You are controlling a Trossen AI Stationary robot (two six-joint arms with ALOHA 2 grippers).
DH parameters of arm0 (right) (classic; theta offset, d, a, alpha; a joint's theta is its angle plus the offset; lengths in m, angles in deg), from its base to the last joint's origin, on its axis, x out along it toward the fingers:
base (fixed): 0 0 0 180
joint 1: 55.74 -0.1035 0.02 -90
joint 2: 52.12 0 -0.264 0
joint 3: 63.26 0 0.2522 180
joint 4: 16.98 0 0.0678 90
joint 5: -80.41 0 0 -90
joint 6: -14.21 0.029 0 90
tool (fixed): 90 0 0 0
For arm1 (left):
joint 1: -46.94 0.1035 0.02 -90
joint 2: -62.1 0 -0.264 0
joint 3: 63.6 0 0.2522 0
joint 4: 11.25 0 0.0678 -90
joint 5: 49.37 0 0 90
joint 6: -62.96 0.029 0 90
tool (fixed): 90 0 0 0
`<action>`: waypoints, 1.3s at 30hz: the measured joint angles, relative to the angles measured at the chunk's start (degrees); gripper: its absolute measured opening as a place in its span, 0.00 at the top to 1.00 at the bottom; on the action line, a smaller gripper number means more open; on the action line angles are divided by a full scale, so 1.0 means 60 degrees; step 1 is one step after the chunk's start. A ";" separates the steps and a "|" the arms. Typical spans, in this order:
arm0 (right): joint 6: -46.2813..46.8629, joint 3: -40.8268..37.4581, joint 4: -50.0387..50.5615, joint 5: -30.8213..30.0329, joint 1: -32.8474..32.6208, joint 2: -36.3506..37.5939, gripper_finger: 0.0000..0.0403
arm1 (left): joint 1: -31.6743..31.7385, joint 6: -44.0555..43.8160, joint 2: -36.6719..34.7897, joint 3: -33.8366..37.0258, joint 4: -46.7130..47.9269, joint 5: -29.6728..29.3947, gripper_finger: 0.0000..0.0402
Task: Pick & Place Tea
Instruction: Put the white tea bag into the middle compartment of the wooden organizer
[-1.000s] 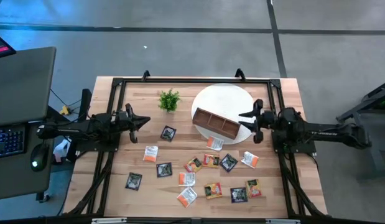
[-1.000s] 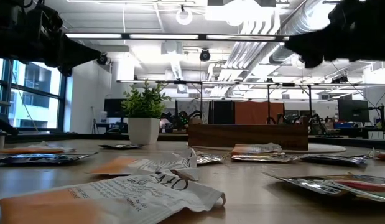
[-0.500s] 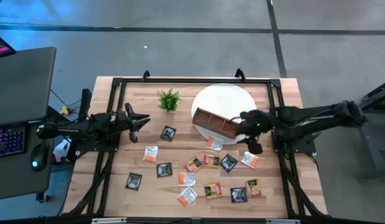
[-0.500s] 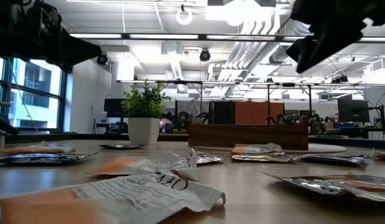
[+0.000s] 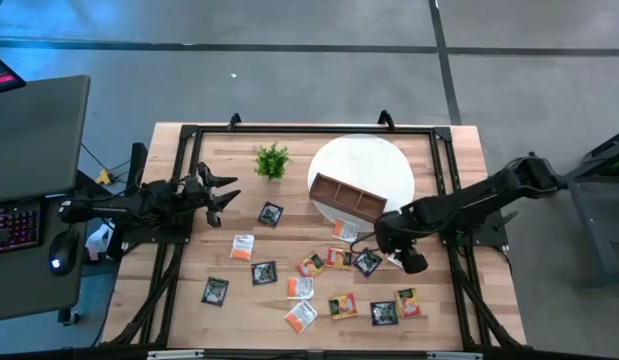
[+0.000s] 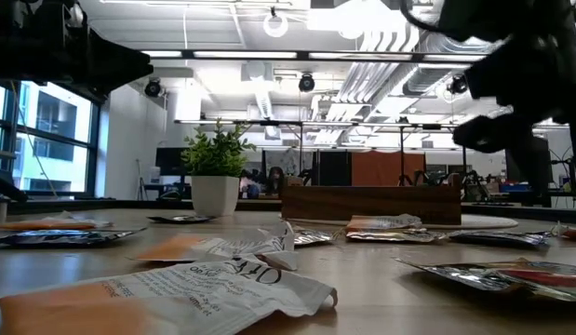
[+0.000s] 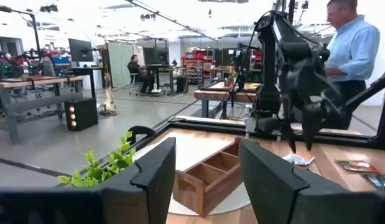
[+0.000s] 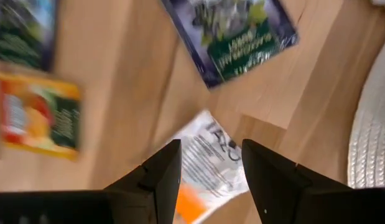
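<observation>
High view: the right gripper (image 5: 389, 243) is poised with fingers parted and empty over a white-and-orange tea sachet (image 8: 204, 165), which lies flat on the counter (image 5: 229, 290) just beside the tray (image 5: 347, 198), probably so it can be pinched from above. Other sachets (image 5: 264, 272) are scattered across the wood. The tray's compartments are seen empty. The left gripper (image 5: 227, 192) is held open, empty, near the plant (image 5: 272, 160).
</observation>
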 joint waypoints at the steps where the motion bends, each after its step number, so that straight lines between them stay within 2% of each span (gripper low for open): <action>1: -0.0210 0.0000 -0.0016 -0.0149 -0.0052 -0.0228 0.59 | 0.0000 -0.0028 0.0000 0.0000 0.0005 -0.0019 0.57; 5: -0.0825 0.0000 -0.0404 -0.0959 -0.0128 -0.1133 0.59 | 0.0000 -0.0042 0.0000 0.0000 0.0007 -0.0022 0.56; 10: -0.0866 0.0090 -0.0343 -0.0957 -0.0128 -0.2046 0.60 | 0.0000 -0.0038 0.0000 0.0000 0.0007 -0.0085 0.56; 13: -0.0804 0.0091 -0.0351 -0.0940 -0.0118 -0.2117 0.65 | 0.0000 -0.0035 0.0000 0.0000 0.0007 -0.0085 0.56; 20: 0.0169 -0.0037 -0.0327 -0.0807 -0.0050 -0.1445 0.97 | 0.0000 -0.0031 0.0000 0.0000 0.0033 -0.0085 0.56; 23: 0.1077 -0.0060 -0.0382 -0.0739 0.0007 -0.0924 0.95 | 0.0004 -0.0031 0.0000 0.0000 0.0024 -0.0085 0.56; 26: 0.2001 -0.0033 -0.0907 -0.1157 0.0060 -0.0191 0.95 | 0.0002 -0.0031 0.0000 0.0000 0.0018 -0.0085 0.56; 28: 0.2350 -0.0036 -0.1611 -0.1902 0.0053 0.0340 0.98 | 0.0004 -0.0031 0.0000 0.0000 0.0015 -0.0085 0.56; 30: 0.2484 -0.0026 -0.2536 -0.3269 0.0043 0.0863 0.99 | 0.0004 -0.0031 0.0000 0.0000 0.0014 -0.0085 0.56; 34: 0.2346 -0.0018 -0.3973 -0.7471 0.0062 0.1267 0.98 | 0.0004 -0.0057 0.0000 0.0000 0.0014 -0.0085 0.56; 36: 0.2169 -0.0018 -0.4437 -0.9179 0.0206 0.1188 0.99 | 0.0002 -0.0064 0.0000 0.0000 0.0013 -0.0081 0.56; 37: 0.2109 -0.0015 -0.4562 -0.9469 0.0372 0.1126 0.99 | 0.0004 -0.0078 0.0000 0.0000 0.0014 -0.0081 0.56; 39: 0.2461 -0.0015 -0.4550 -0.9010 0.0863 0.0916 0.99 | 0.0002 -0.0218 -0.0001 0.0000 0.0013 -0.0081 0.56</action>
